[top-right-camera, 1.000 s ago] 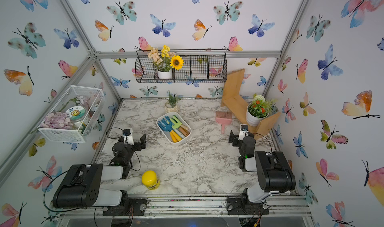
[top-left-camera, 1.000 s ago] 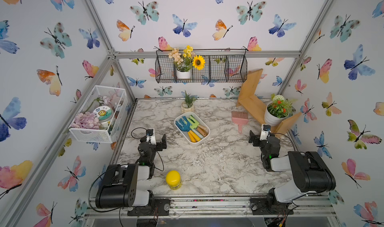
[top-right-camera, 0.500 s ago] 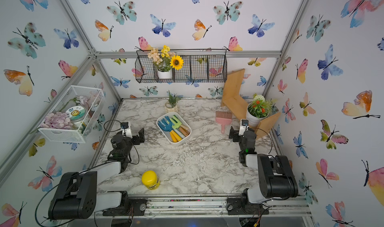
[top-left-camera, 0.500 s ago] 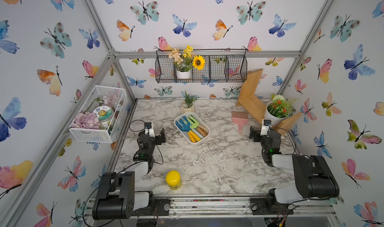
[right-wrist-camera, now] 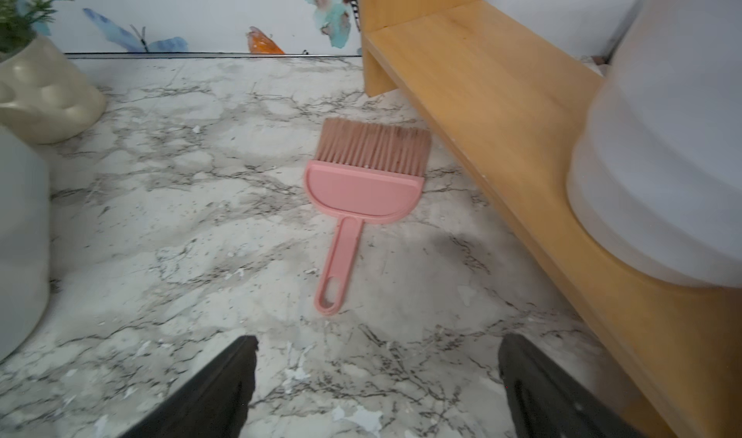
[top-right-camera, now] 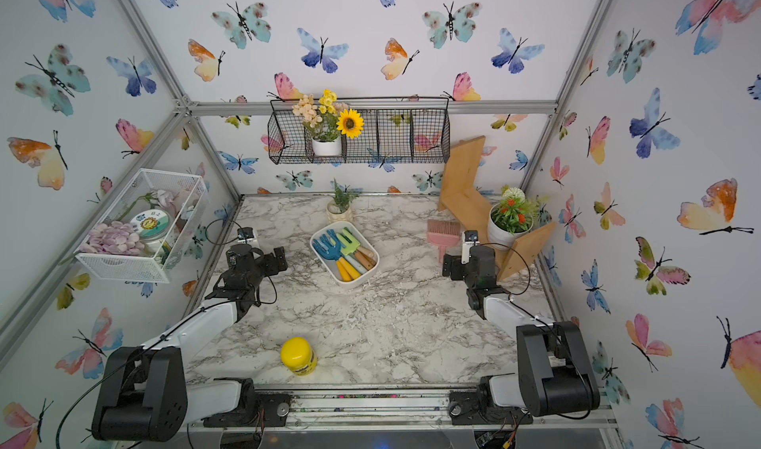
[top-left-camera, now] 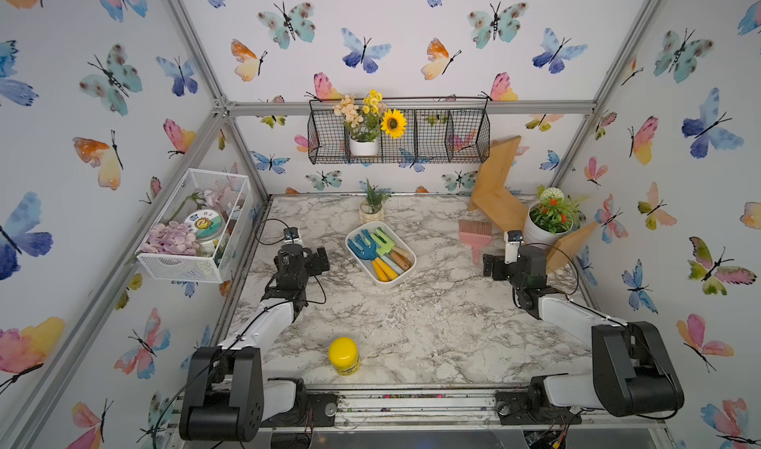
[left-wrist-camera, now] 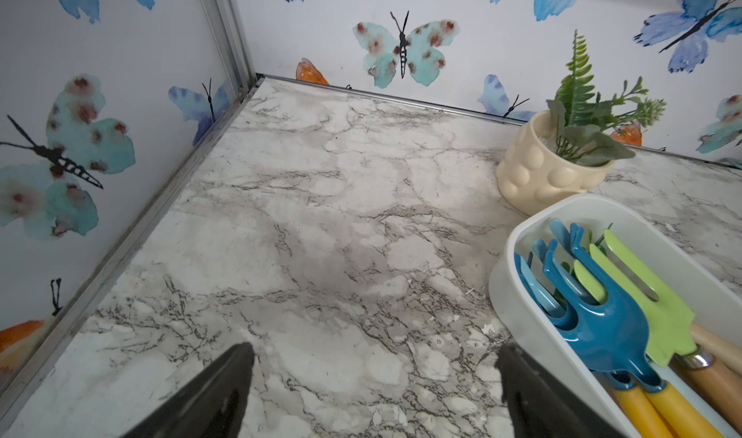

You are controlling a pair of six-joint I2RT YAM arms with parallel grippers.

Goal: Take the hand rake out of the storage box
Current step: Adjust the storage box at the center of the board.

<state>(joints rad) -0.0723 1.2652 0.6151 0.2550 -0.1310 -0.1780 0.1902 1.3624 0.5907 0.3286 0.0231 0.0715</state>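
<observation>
The storage box (top-left-camera: 387, 284) (top-right-camera: 350, 285) (left-wrist-camera: 522, 315) is a shallow white tub in the middle of the marble table. In it lie pronged hand tools: blue heads (left-wrist-camera: 602, 319) on yellow handles and green heads (left-wrist-camera: 650, 299) on wooden handles. I cannot tell which one is the hand rake. My left gripper (top-left-camera: 304, 256) (top-right-camera: 257, 256) (left-wrist-camera: 375, 355) hovers open just left of the box, with only table between its fingers. Off to the right, my right gripper (top-left-camera: 510, 261) (top-right-camera: 469, 261) (right-wrist-camera: 377, 347) is open and empty, just short of a pink brush's handle.
The pink brush (top-left-camera: 475, 235) (right-wrist-camera: 361, 183) lies by a wooden stand (top-left-camera: 498, 204) bearing a white flower pot (top-left-camera: 539, 230). A cream fern pot (top-left-camera: 370, 213) (left-wrist-camera: 538, 175) stands behind the box. A yellow jar (top-left-camera: 344, 354) is near the front edge. Wire baskets (top-left-camera: 193, 228) (top-left-camera: 399, 138) hang on the walls.
Both arms have reached away from the front edge, the left toward the box and the right toward the pink brush. Both grippers stayed open.
</observation>
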